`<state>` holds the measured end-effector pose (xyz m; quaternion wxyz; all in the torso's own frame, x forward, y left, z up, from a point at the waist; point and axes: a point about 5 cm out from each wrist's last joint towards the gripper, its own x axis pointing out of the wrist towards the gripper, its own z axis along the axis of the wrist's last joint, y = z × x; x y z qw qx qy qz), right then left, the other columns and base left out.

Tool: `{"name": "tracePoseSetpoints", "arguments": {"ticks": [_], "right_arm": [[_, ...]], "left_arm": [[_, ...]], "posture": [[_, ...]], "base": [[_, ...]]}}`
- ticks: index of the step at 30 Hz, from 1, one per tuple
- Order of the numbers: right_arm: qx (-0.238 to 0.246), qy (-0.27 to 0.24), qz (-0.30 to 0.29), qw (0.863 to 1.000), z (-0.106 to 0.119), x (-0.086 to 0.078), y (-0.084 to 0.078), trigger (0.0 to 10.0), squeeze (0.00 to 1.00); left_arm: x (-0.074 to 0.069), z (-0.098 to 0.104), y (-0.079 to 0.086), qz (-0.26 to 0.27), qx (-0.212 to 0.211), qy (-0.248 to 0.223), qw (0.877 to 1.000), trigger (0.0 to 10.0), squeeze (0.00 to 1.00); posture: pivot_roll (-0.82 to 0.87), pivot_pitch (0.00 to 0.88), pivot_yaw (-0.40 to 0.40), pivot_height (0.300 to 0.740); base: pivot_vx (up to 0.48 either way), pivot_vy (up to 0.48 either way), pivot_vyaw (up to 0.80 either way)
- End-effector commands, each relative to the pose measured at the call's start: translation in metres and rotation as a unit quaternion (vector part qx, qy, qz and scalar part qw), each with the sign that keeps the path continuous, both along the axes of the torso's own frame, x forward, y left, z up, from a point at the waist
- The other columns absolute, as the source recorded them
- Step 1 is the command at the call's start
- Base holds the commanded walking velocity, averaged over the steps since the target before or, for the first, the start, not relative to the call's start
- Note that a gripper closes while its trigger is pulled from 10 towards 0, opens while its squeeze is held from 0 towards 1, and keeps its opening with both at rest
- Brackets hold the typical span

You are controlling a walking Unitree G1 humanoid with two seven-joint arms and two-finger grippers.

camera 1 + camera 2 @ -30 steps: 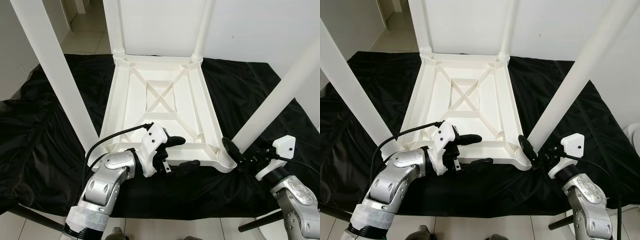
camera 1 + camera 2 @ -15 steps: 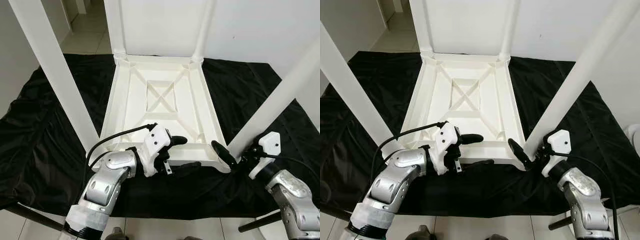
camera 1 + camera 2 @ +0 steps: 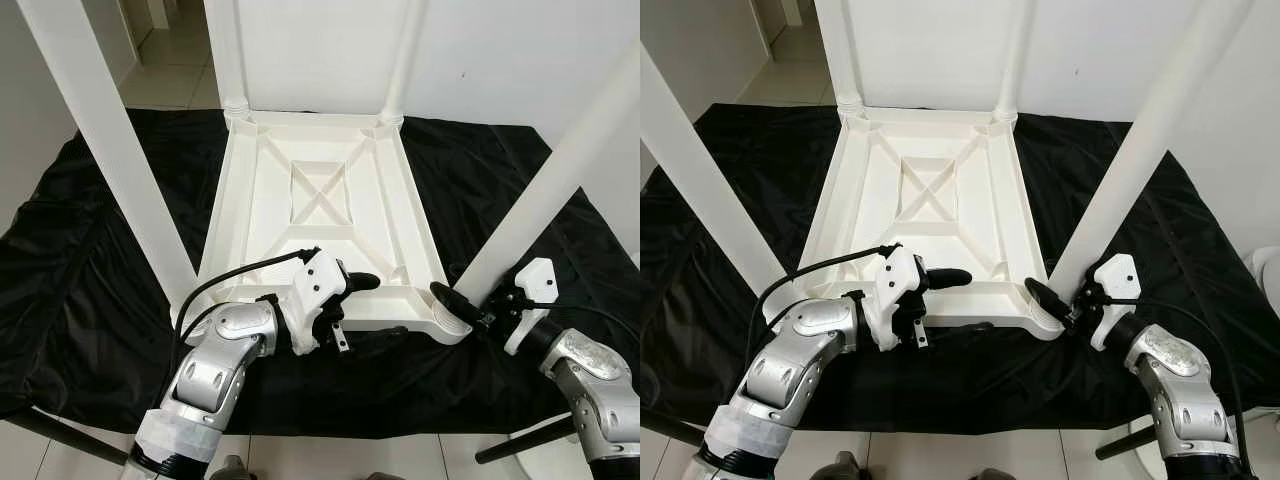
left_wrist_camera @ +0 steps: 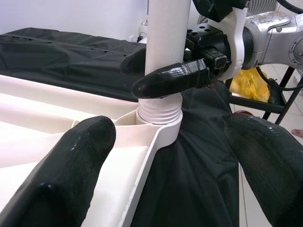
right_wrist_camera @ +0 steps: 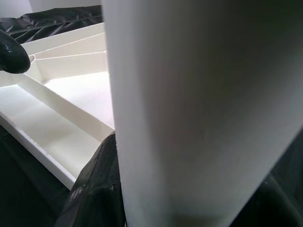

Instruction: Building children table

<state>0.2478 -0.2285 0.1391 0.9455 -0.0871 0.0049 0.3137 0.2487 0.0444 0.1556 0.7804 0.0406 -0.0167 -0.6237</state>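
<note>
R gripper clamps table leg

You see the white plastic tabletop lying upside down on the black cloth, ribbed underside up. A white leg stands in each of its four corner sockets, rising from the tabletop.

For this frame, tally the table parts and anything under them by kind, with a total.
White plastic table top, upside down: 1
White round table legs standing in its corners: 4
Black cloth spread under the table: 1
Total: 6
</note>
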Motion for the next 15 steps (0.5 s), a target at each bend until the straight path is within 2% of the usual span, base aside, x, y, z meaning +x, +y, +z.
{"name": "tracePoseSetpoints", "arguments": {"ticks": [1,2,3,4,5,9,11,12,13,15], "right_arm": [[-0.001,0.016,-0.002,1.0,-0.0064,-0.0028,0.0013,0.0,0.0],[0.0,0.016,-0.009,1.0,-0.0075,-0.0039,0.0013,0.0,0.0],[0.003,0.016,-0.018,1.0,-0.0085,-0.0045,0.0015,9.5,0.0],[0.003,0.016,-0.018,1.0,-0.0085,-0.0045,0.0015,9.5,0.0],[0.007,0.016,-0.025,1.0,-0.0088,-0.0046,0.0015,10.0,0.0],[0.019,0.013,-0.043,0.999,-0.0076,-0.004,0.003,10.0,0.0],[0.028,0.003,-0.088,0.996,-0.0053,-0.0014,0.0047,10.0,0.0],[0.028,0.003,-0.088,0.996,-0.0053,-0.0014,0.0047,10.0,0.0],[0.034,-0.005,-0.137,0.99,-0.0036,0.0002,0.0058,10.0,0.0],[0.034,-0.005,-0.137,0.99,-0.0036,0.0002,0.0058,10.0,0.0]], "left_arm": [[0.0028,0.0008,-0.0002,0.035,-0.002,-0.002,0.999,10.0,0.0],[0.0029,0.0003,-0.0009,0.035,-0.001,-0.004,0.999,10.0,0.0],[0.0029,-0.0008,-0.0015,0.035,-0.001,-0.004,0.999,10.0,0.0],[0.0029,-0.0008,-0.0015,0.035,-0.001,-0.004,0.999,10.0,0.0],[0.0028,-0.0018,-0.0022,0.034,0.0,-0.004,0.999,10.0,0.0],[0.0025,-0.0031,-0.0031,0.036,0.001,-0.007,0.999,10.0,0.0],[0.0029,-0.0037,-0.0034,0.043,0.004,-0.012,0.999,10.0,0.0],[0.0029,-0.0037,-0.0034,0.043,0.004,-0.012,0.999,10.0,0.0],[0.0037,-0.004,-0.0031,0.049,0.005,-0.013,0.999,10.0,0.0],[0.0037,-0.004,-0.0031,0.049,0.005,-0.013,0.999,10.0,0.0]], "posture": [[-0.02,0.0,-0.029,0.74],[-0.02,0.0,-0.028,0.74],[-0.02,0.0,-0.027,0.74],[-0.02,0.0,-0.027,0.74],[-0.02,0.0,-0.026,0.74],[-0.02,0.0,-0.027,0.74],[-0.02,0.0,-0.032,0.74],[-0.02,0.0,-0.032,0.74],[-0.02,0.007,-0.037,0.74],[-0.02,0.007,-0.037,0.74]], "base": [[0.0,0.0,0.0],[0.0,0.0,0.0],[0.0,0.0,0.0],[0.0,0.0,0.0],[0.0,0.0,0.0],[0.0,0.0,0.0],[0.0,0.0,0.0],[0.0,0.0,0.0],[0.0,0.0,0.0],[0.0,0.0,0.0]]}}
